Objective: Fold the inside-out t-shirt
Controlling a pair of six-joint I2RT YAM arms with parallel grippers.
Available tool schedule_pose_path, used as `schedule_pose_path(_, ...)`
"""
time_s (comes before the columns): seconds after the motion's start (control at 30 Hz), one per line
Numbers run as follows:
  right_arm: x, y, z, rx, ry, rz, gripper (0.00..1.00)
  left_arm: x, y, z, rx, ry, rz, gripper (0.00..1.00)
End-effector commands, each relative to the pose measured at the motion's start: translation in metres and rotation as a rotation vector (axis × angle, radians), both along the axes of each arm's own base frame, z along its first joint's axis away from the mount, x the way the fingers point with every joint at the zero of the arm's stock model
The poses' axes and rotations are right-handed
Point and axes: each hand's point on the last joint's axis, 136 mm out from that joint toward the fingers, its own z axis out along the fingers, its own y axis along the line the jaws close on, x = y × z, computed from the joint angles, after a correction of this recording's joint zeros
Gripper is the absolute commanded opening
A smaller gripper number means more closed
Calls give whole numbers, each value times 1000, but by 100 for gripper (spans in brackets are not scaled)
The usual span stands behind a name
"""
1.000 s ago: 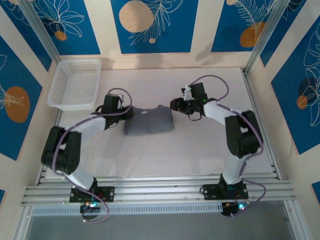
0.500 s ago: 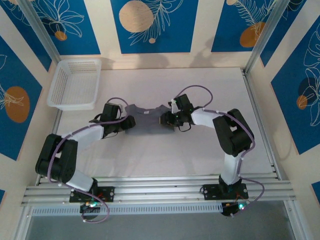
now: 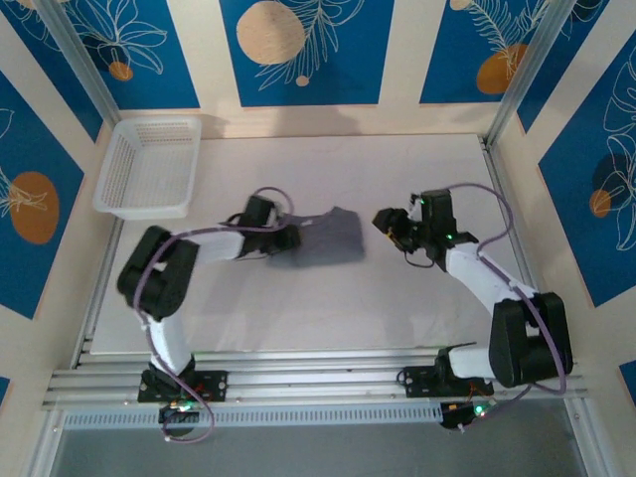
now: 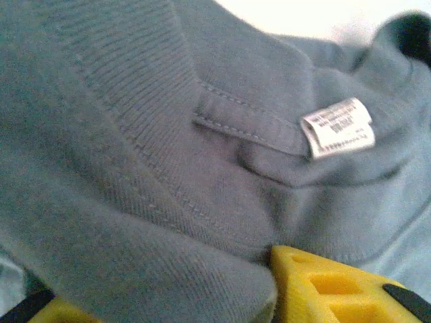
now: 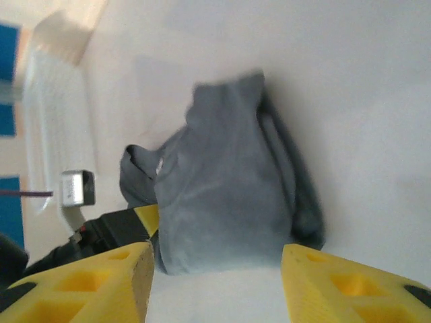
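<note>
Arm links [image 3: 214, 243]: we see white tubes between bulky black joints [image 3: 154, 283].
Cables [image 3: 268, 189]: thin purple-grey loops along both arms.
Right gripper [image 5: 215, 250]: yellow moulded fingers [image 5: 101, 276] with rectangular pockets (black trim [image 5: 416, 296] at their outer edges).
Bases [image 3: 179, 383]: black mounts carrying small green lights [image 3: 484, 407].

The t-shirt [image 3: 326, 238] is plain slate grey with no print, and it's sitting around the middle of the desk [image 3: 298, 308] as a folded-up bundle, definitely not spread out flat. From above it's a lopsided four-sided packet. The far right corner pokes out toward the back and the left end is bunched and rumpled. Side-on you can see a few layers stacked along one edge, so it's been doubled over on itself. Up close the fabric is soft and creased. The ribbed collar [image 4: 121, 87] and its stitching face outward, and the little white care tag [image 4: 337, 128] sticks out in plain sight, so it's inside-out.
</note>
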Motion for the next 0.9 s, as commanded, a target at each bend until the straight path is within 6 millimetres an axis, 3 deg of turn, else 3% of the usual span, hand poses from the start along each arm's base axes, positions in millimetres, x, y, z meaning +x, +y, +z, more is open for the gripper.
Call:
schedule_pose_path(0.0, -26, -41, -17, 55, 156, -245, 51, 8, -84, 9, -44, -73, -36, 40)
schedule_pose_path(0.17, -49, -85, -15, 105, 154, -407, 51, 33, -204, 12, -132, -118, -83, 43)
schedule_pose_path(0.27, -56, -101, -10, 109, 156, -446, 51, 31, -270, 26, -168, -148, -195, 50)
schedule_pose_path(0.37, -58, -111, -9, 136, 171, -469, 51, 27, -296, 48, -164, -199, -259, 60)
schedule_pose_path(0.43, -57, -113, -11, 154, 189, -468, 52, 31, -287, 65, -149, -238, -259, 65)
schedule_pose_path(0.5, -56, -112, -17, 157, 215, -461, 52, 36, -265, 88, -125, -295, -237, 68)
schedule_pose_path(0.63, -45, -118, -33, 146, 253, -465, 52, 39, -192, 135, -154, -394, -157, 73)
schedule_pose_path(0.73, -29, -131, -47, 106, 264, -479, 51, 27, -139, 166, -196, -443, -134, 75)
schedule_pose_path(0.87, -4, -157, -68, 14, 251, -527, 42, -2, -84, 198, -135, -527, -129, 76)
